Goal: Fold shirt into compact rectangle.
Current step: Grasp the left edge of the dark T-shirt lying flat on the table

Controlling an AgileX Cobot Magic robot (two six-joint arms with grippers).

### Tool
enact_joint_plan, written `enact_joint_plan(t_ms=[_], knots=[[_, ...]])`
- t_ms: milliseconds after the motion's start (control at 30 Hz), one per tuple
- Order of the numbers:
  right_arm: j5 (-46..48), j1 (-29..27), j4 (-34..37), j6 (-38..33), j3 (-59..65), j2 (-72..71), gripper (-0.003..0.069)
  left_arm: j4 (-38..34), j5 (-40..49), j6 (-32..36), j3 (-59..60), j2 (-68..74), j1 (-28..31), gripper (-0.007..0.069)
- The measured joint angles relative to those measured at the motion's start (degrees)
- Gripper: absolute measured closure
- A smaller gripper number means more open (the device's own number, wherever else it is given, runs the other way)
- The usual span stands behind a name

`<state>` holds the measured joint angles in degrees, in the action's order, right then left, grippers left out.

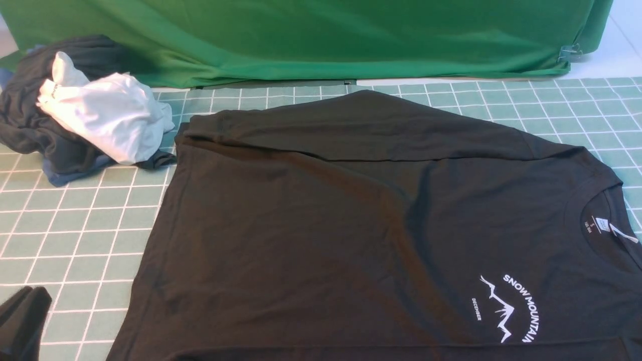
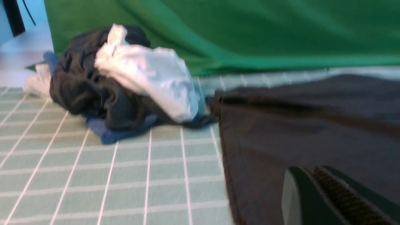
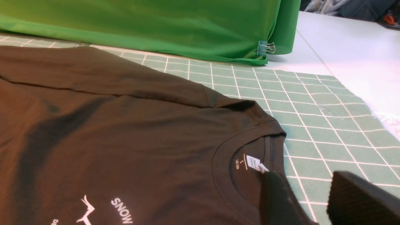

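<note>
The black shirt (image 1: pixel 351 225) lies spread on the green grid mat (image 1: pixel 75 230) with its collar to the right and its far side folded over onto the body. The white SNOW MOUNTAIN print (image 1: pixel 506 311) and neck label (image 1: pixel 602 225) face up. My left gripper (image 1: pixel 22 318) sits at the near left, off the shirt. In the blurred left wrist view its jaws (image 2: pixel 309 172) stand together well above the table, holding nothing. My right gripper (image 3: pixel 312 200) is open at the collar (image 3: pixel 250 147): one finger over the neck label (image 3: pixel 253 162), the other over bare mat. It is out of the front view.
A bundle of dark grey and blue clothes (image 1: pixel 30 125) with a white garment (image 1: pixel 105 113) on top sits at the far left, touching the shirt's corner. A green cloth (image 1: pixel 326 40) hangs along the back, held by a clip (image 1: pixel 569 51). The mat's right edge (image 3: pixel 359 100) meets white tabletop.
</note>
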<state>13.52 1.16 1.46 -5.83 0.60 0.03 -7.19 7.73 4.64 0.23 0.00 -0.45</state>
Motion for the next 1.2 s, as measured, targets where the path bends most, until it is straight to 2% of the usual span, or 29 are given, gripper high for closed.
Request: enact_joint_plan(t_ms=[133, 233, 500, 633, 700, 767, 933, 967, 1033, 1067, 1133, 1200], knots=[[0.0, 0.0, 0.0, 0.0, 0.0, 0.0, 0.042, -9.96, -9.41, -3.35, 0.0, 0.0, 0.0, 0.0612], [0.0, 0.0, 0.0, -0.07, 0.0, 0.0, 0.042, -14.01, -17.01, -7.5, 0.0, 0.0, 0.0, 0.0612], [0.0, 0.0, 0.0, -0.23, 0.0, 0.0, 0.042, -15.26, -29.75, -15.35, 0.0, 0.0, 0.0, 0.0612], [-0.31, 0.0, 0.15, -0.09, 0.0, 0.0, 0.042, -14.88, -38.85, -17.74, 0.0, 0.02, 0.0, 0.0612], [-1.99, 0.0, 2.1, 1.47, 0.0, 0.0, 0.042, -14.66, -39.21, -18.11, -1.07, -0.03, 0.0, 0.0612], [-6.64, 0.0, 6.33, 5.84, 0.0, 0.0, 0.042, -14.4, -34.62, -18.5, -5.46, 0.37, 0.0, 0.0612], [-19.06, 0.0, 13.13, 23.11, 0.0, 0.0, 0.042, -11.29, -9.57, -18.8, -23.22, 9.98, 0.0, 0.0612], [-19.38, 0.0, 13.13, 23.65, 0.0, 0.0, 0.042, -11.03, -7.18, -18.8, -23.96, 11.27, 0.0, 0.0612], [-22.19, 0.0, 13.86, 28.01, 0.0, 0.0, 0.042, -10.48, 8.53, -17.63, -34.0, 21.33, 0.0, 0.0612], [-22.47, 0.0, 13.86, 28.28, 0.0, 0.0, 0.042, -10.48, 9.74, -17.63, -34.0, 22.16, 0.0, 0.0612], [-23.22, 0.0, 14.05, 29.52, 0.0, 0.0, 0.042, -10.91, 24.28, -14.51, -42.44, 34.07, 0.0, 0.0612], [-23.4, 0.0, 14.05, 29.73, 0.0, 0.0, 0.042, -11.4, 32.43, -11.01, -46.12, 40.54, 0.0, 0.0612]])
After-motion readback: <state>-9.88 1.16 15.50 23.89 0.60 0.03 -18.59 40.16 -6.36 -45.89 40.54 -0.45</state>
